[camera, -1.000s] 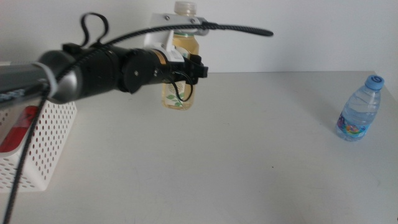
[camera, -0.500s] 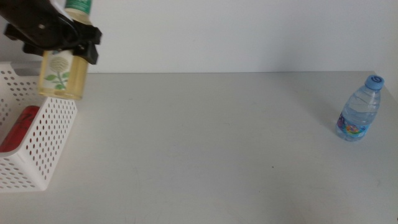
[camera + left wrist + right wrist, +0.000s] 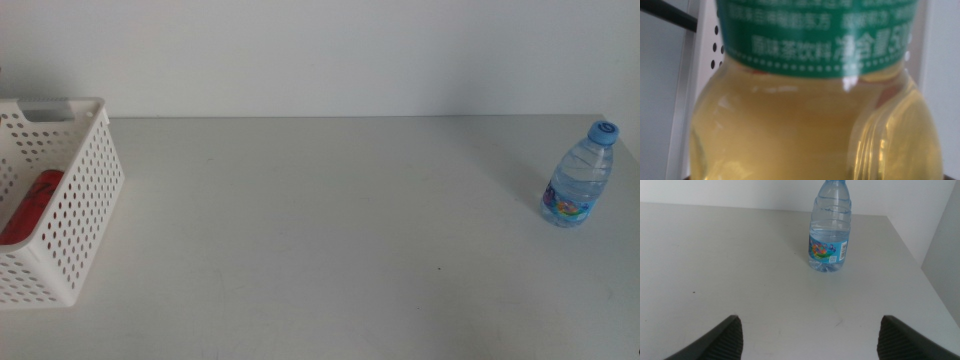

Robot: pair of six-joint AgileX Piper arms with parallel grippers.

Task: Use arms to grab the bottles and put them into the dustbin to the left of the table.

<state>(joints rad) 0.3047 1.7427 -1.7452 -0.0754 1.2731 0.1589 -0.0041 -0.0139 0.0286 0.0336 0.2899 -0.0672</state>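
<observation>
The pale-yellow tea bottle [image 3: 810, 115] with its green label fills the left wrist view, held close in my left gripper, whose fingers are hidden behind it. The white perforated dustbin wall [image 3: 715, 47] shows just behind the bottle. In the middle view the dustbin [image 3: 75, 215] stands at the table's left edge with the red soda can [image 3: 30, 205] lying inside; neither arm shows there. The small blue-capped water bottle [image 3: 577, 177] stands upright at the far right. My right gripper [image 3: 810, 340] is open and empty, a short way in front of that water bottle [image 3: 830, 230].
The light-grey table [image 3: 330, 230] runs between dustbin and water bottle. Its right edge [image 3: 920, 265] is close beside the water bottle. A white wall stands behind the table.
My left arm has swung left with the tea bottle, past the dustbin's rim and out of the middle view. The water bottle and red can have not moved.
</observation>
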